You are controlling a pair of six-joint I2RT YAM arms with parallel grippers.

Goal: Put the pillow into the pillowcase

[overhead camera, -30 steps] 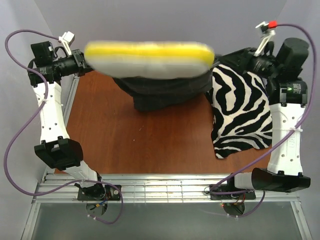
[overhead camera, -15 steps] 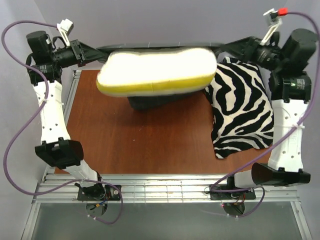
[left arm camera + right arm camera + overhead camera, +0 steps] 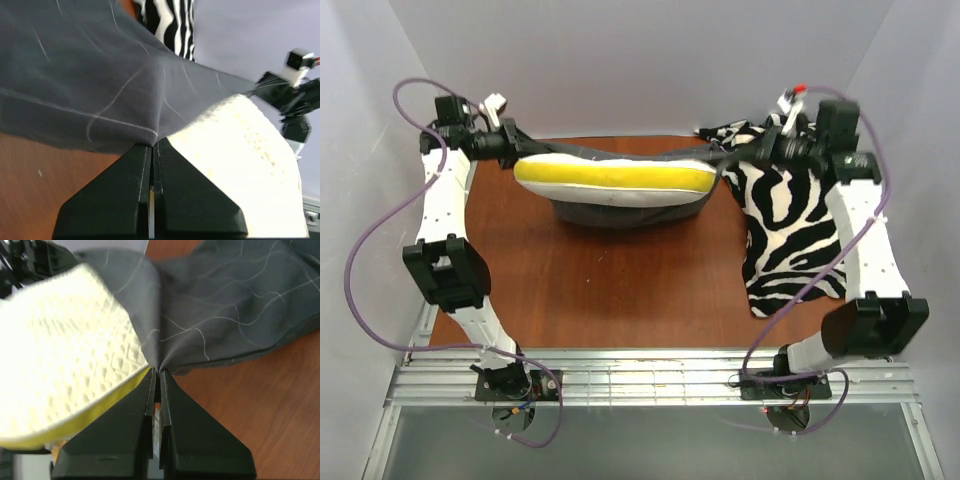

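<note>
The cream-white pillow (image 3: 620, 178) with its yellow-green side edge up sits partly inside the dark grey pillowcase (image 3: 620, 212), at the far middle of the table. My left gripper (image 3: 517, 150) is shut on the pillowcase's left mouth corner. My right gripper (image 3: 730, 158) is shut on its right corner. The cloth is stretched between them. In the left wrist view, the grey cloth (image 3: 90, 85) is pinched at my gripper (image 3: 154, 146), and the dimpled pillow (image 3: 240, 170) lies beside it. The right wrist view shows the cloth (image 3: 230, 315) pinched at my gripper (image 3: 158, 372), next to the pillow (image 3: 65, 350).
A black-and-white zebra-striped fabric (image 3: 790, 235) lies on the right side of the brown table (image 3: 600, 290), under my right arm. Grey walls stand close behind and at both sides. A metal rail (image 3: 640, 365) runs along the near edge.
Both grippers have come down and inward from high at the back. The pillow and pillowcase dropped with them and now rest low on the table, yellow edge turned up.
</note>
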